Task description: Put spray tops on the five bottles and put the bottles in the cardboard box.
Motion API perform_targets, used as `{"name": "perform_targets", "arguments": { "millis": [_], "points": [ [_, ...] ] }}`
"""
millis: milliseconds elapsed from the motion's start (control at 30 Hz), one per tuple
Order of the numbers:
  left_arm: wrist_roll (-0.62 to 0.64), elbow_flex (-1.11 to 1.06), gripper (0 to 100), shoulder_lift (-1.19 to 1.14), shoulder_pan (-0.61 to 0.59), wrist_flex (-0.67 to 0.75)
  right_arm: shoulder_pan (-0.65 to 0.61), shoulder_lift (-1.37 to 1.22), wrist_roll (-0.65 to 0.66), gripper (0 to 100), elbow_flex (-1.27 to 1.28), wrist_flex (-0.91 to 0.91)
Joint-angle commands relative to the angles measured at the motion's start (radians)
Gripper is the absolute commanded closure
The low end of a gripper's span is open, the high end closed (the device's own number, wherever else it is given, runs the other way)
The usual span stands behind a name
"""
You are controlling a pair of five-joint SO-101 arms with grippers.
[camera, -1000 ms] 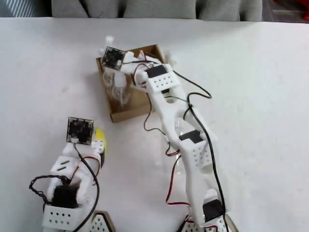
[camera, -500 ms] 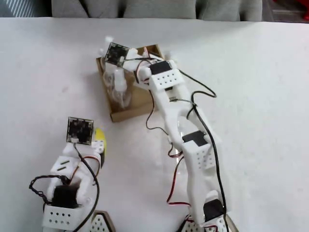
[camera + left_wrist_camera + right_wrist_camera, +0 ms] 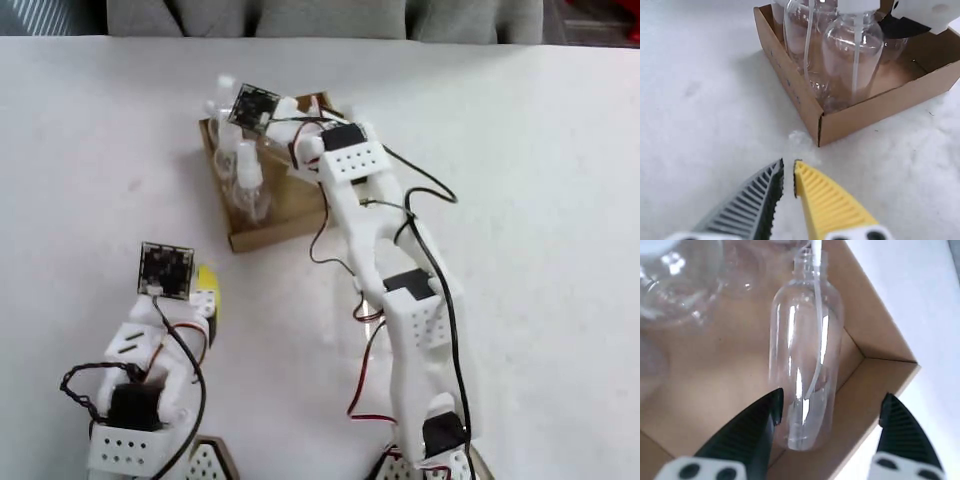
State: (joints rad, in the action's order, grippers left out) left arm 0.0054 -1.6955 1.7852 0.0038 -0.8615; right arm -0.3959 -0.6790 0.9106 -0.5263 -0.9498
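Note:
The cardboard box point(image 3: 290, 205) sits at the table's middle left with several clear bottles point(image 3: 248, 185) standing in it, white spray tops on. My right gripper point(image 3: 832, 400) hangs open over the box's corner point(image 3: 875, 360). One clear bottle point(image 3: 805, 355) with its dip tube lies there, free of the black fingers point(image 3: 765, 415). The right arm point(image 3: 350, 165) stretches from the near edge to the box. My left gripper point(image 3: 788, 175) rests shut and empty on the table a short way in front of the box wall point(image 3: 795, 90), facing the bottles point(image 3: 852, 50).
The left arm point(image 3: 150, 380) is folded at the near left. White table point(image 3: 520, 150) lies open to the right and left of the box. Grey chair backs point(image 3: 320, 15) line the far edge.
The right wrist has shifted slightly over the box, up and to the right. More spray-topped bottles now show in the box. The left arm has kept still.

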Motion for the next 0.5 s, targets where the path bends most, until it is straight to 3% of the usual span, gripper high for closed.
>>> {"name": "perform_targets", "arguments": {
  "millis": [0, 467],
  "points": [
    [-0.008, 0.0, 94, -0.01, -0.001, -0.003, 0.019, 0.062, -0.008, 73.1, -0.02, 0.025],
    [-0.008, 0.0, 94, -0.01, -0.004, -0.003, 0.012, -0.051, -0.006, 73.1, -0.068, 0.036]
  ]
}}
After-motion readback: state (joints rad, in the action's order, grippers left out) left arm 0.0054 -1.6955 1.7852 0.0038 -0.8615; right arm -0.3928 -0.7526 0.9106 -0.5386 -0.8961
